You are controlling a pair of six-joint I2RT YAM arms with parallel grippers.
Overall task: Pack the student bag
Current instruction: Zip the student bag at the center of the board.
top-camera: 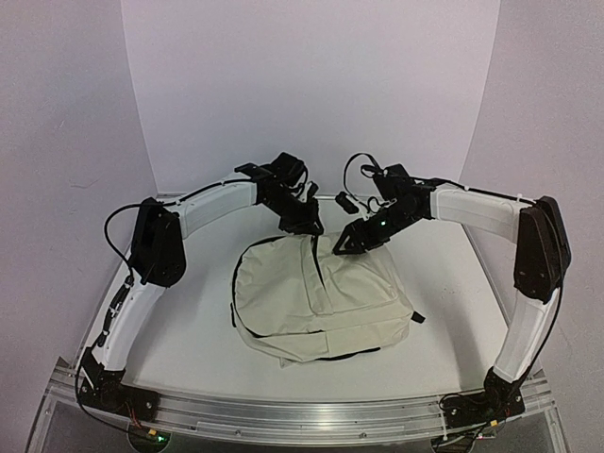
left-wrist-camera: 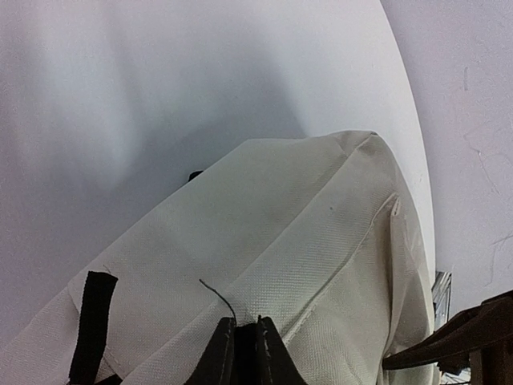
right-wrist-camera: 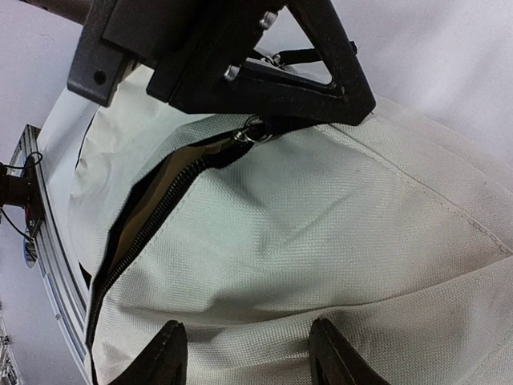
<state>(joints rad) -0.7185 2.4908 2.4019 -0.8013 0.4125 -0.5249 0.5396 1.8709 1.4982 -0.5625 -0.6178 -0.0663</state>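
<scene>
Partly unzipped student bag [top-camera: 321, 297]; left end effector [left-wrist-camera: 245, 322] pinches it, right end effector [right-wrist-camera: 247, 327] apart.

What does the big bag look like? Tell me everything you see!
The bag is big, soft and cream-coloured, of woven cloth, with black straps. It lies flat on the white table. Its black zipper is partly open. The left hand is pinched shut on the cloth by the zipper's end; the open right hand hangs just over it.

A lab: white backdrop [top-camera: 311, 85], aluminium-framed table [top-camera: 189, 351]
</scene>
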